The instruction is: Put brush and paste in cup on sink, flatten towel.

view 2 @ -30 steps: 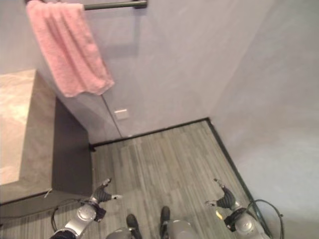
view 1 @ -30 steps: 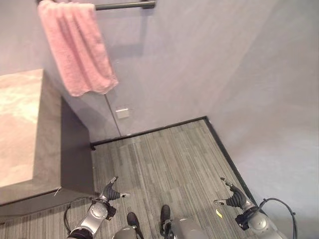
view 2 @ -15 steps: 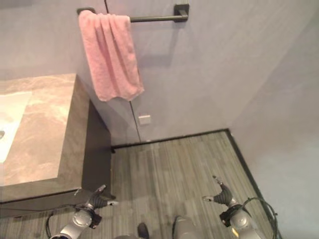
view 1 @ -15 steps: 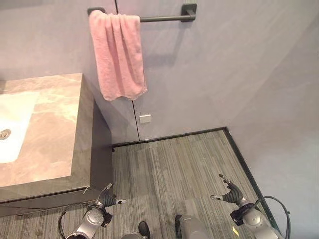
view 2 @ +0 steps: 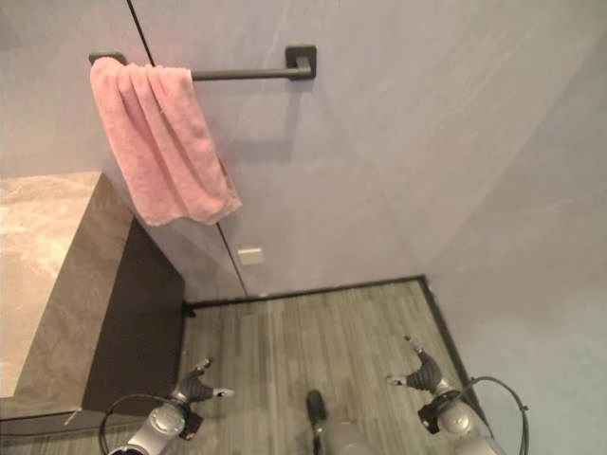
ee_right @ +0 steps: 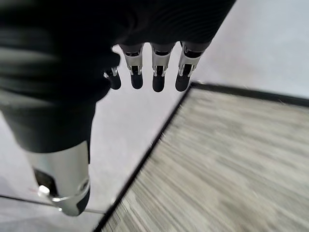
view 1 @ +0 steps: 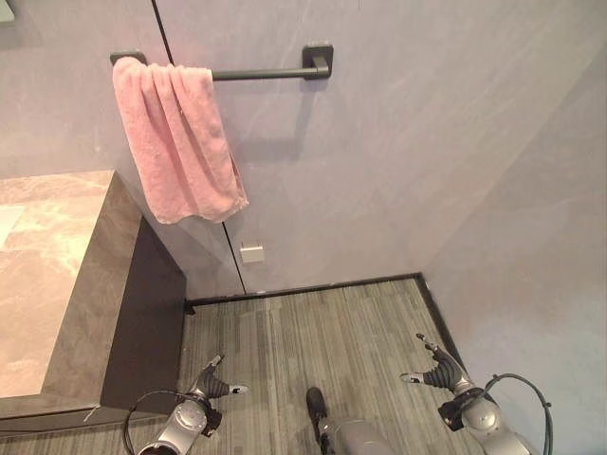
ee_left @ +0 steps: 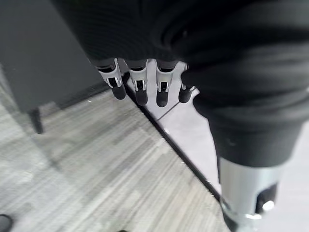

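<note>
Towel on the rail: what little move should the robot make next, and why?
Probably raise the left robot hand toward the towel. The towel hangs bunched at one end of the rail, not spread flat, and both robot hands, the right too, hang low over the floor, open and holding nothing.

Pink towel hangs bunched at the left end of a dark wall rail, draped over it, lower edge crumpled and tilted; rest of rail bare to its square mount at the right end. Stone tabletop at left, dark side panel below, towel bottom just right of and below its far corner. Small white wall plate low on wall, under the towel. Grey striped floor w/ dark skirting. Left hand low at bottom left, fingers relaxed, holding nothing. Right hand bottom right near the skirting, fingers spread, likewise nothing held.
</note>
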`<state>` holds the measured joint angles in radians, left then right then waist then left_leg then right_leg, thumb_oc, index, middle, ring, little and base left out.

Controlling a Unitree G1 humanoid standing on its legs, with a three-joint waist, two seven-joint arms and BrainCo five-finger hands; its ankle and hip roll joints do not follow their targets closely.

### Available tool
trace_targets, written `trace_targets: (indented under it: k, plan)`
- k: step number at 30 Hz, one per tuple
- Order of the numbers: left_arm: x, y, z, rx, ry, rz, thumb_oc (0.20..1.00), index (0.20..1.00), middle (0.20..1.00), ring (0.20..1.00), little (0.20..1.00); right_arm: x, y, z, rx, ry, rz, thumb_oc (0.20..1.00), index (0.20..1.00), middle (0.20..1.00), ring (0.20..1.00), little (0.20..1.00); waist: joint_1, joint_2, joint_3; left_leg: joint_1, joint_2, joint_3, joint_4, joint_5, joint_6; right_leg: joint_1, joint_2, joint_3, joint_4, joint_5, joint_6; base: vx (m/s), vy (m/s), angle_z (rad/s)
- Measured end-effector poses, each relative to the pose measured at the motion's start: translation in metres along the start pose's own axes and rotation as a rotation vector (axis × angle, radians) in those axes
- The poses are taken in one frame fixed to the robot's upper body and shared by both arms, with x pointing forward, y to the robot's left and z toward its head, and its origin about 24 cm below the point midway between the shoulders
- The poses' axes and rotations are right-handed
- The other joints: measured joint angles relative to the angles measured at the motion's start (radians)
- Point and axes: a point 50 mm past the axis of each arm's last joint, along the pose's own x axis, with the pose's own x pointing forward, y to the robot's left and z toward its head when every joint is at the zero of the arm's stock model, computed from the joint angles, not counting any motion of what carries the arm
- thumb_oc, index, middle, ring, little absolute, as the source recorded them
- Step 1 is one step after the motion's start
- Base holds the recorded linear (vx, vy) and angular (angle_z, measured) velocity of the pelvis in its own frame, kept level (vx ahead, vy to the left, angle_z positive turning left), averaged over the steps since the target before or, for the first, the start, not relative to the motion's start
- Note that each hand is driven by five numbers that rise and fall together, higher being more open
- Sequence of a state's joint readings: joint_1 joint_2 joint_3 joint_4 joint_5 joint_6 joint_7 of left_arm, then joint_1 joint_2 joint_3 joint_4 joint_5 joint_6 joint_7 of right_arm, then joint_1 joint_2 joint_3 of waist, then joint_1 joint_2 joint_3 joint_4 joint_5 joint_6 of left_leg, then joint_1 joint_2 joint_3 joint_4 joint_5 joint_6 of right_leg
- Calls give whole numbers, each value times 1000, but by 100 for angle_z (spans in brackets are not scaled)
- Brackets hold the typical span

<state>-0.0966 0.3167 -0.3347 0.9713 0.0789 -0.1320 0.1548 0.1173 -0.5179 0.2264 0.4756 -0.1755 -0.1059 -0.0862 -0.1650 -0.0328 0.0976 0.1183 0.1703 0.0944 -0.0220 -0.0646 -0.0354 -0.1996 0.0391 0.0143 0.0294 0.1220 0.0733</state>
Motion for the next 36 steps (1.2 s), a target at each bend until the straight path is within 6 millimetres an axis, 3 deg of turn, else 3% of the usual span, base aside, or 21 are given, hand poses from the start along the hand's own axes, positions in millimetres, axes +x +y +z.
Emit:
trace_targets:
  k: [4,7,11,13,15,17,22,28,30,32,34,36]
  plan:
    - [0,-2,1,-27,4,15,1000,1000,1000,1000,1000,1,-6,-1,-4,1,-18,1000,1000,1000,1000,1000,-1,17,-1,-4,10,-7,18,11,-20,19,3,-19,-1,-11,-21,94,-96,15]
    - [1,0,1,-128,17,46,1000,1000,1000,1000,1000,-4,-2,-12,72,48,-15,1000,1000,1000,1000,1000,-7,40,2,-17,16,-32,11,-12,-20,13,2,-41,7,-14,-27,87,-68,28]
    - [-4,-1,-11,-299,73,89,1000,1000,1000,1000,1000,-7,2,-26,392,129,-73,1000,1000,1000,1000,1000,1,56,4,-21,9,-36,2,-53,-31,-32,-5,-46,85,-41,-36,57,-38,3]
    - [-6,-2,-16,-355,91,99,1000,1000,1000,1000,1000,-8,6,-31,612,150,-104,1000,1000,1000,1000,1000,10,58,-4,-32,9,-40,3,-54,-28,-58,-13,-44,118,-59,-32,21,-10,1]
    - [-9,-1,-21,-422,111,114,1000,1000,1000,1000,1000,-9,18,-39,946,191,-173,1000,1000,1000,1000,1000,15,54,-10,-36,5,-41,2,-55,-27,-80,-13,-44,147,-76,-37,37,-19,0]
    - [-10,-2,-22,-436,106,111,1000,1000,1000,1000,1000,-11,22,-42,1032,200,-165,1000,1000,1000,1000,1000,17,61,-6,-35,7,-46,3,-57,-23,-93,-12,-48,175,-98,-39,61,-38,5]
    - [-15,-1,-15,-461,28,107,1000,1000,1000,1000,1000,-12,17,-45,1014,191,-166,1000,1000,1000,1000,1000,22,72,-1,-46,18,-57,29,-69,-2,-119,0,-58,243,-145,-62,44,-55,5]
    - [-10,1,-18,-443,64,112,1000,1000,1000,1000,1000,-4,18,-51,961,250,-162,1000,1000,1000,1000,1000,32,64,25,-83,11,-70,111,-39,-32,-133,-8,-57,298,-185,-70,5,-120,7]
    - [-6,6,-13,-435,51,119,1000,1000,1000,1000,1000,-5,19,-52,959,256,-162,1000,1000,1000,1000,1000,37,46,44,-155,6,-92,240,1,-96,-131,-10,-74,333,-197,-74,-50,-167,46]
    - [1,16,2,-404,3,124,1000,1000,1000,1000,1000,-9,23,-56,964,275,-167,1000,1000,1000,1000,1000,43,-9,76,-266,-35,-118,469,37,-135,-110,-38,-56,321,-201,-125,15,-70,43]
    - [0,13,-2,-380,22,114,1000,1000,1000,1000,1000,-6,19,-55,958,267,-185,1000,1000,1000,1000,1000,39,1,88,-318,-29,-113,552,53,-123,-73,-31,-59,275,-195,-121,118,44,9]
    - [1,11,0,-366,18,104,1000,1000,1000,1000,1000,-7,20,-60,959,297,-201,1000,1000,1000,1000,1000,25,2,95,-333,-43,-37,457,37,-95,-13,-41,-60,141,-193,-114,214,164,26]
